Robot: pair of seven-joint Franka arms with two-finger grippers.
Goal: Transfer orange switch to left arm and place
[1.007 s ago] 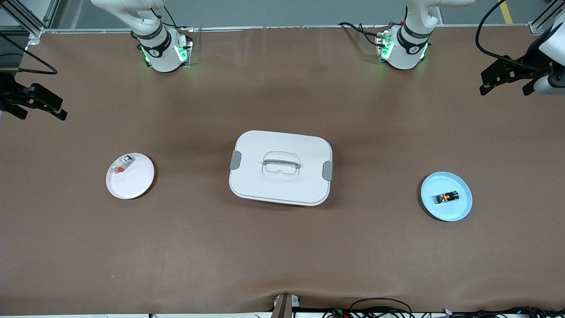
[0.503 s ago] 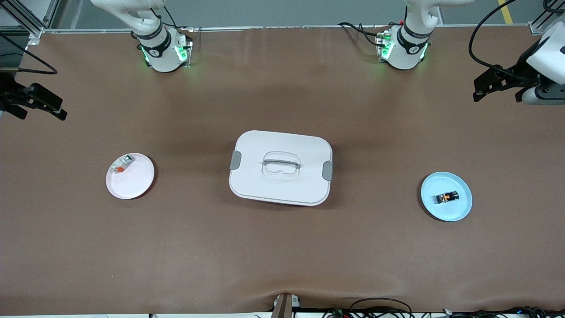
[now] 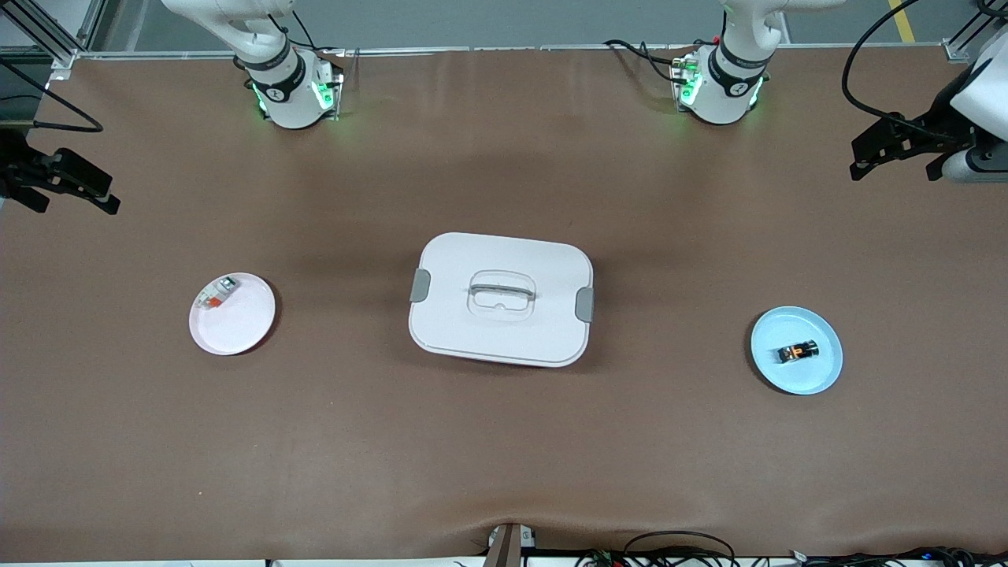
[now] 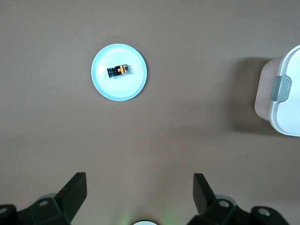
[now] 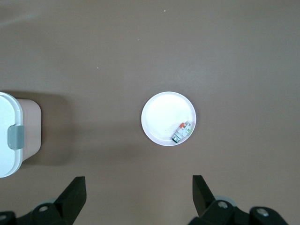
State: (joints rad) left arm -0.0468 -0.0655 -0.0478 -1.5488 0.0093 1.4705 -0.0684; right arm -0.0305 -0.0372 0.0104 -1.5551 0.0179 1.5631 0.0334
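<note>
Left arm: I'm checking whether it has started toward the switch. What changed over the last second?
The left gripper, fingers open and empty, shifted slightly above the table's left-arm end. The right gripper, orange switch, blue plate and box stayed put.

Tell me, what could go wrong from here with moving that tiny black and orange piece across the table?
The orange switch is tiny on its blue plate; the open left gripper, high over the table's left-arm end, might miss or knock it.
The box sits mid-table between both plates, so a low carry could strike it.
The handover to the open right gripper could drop it.
</note>
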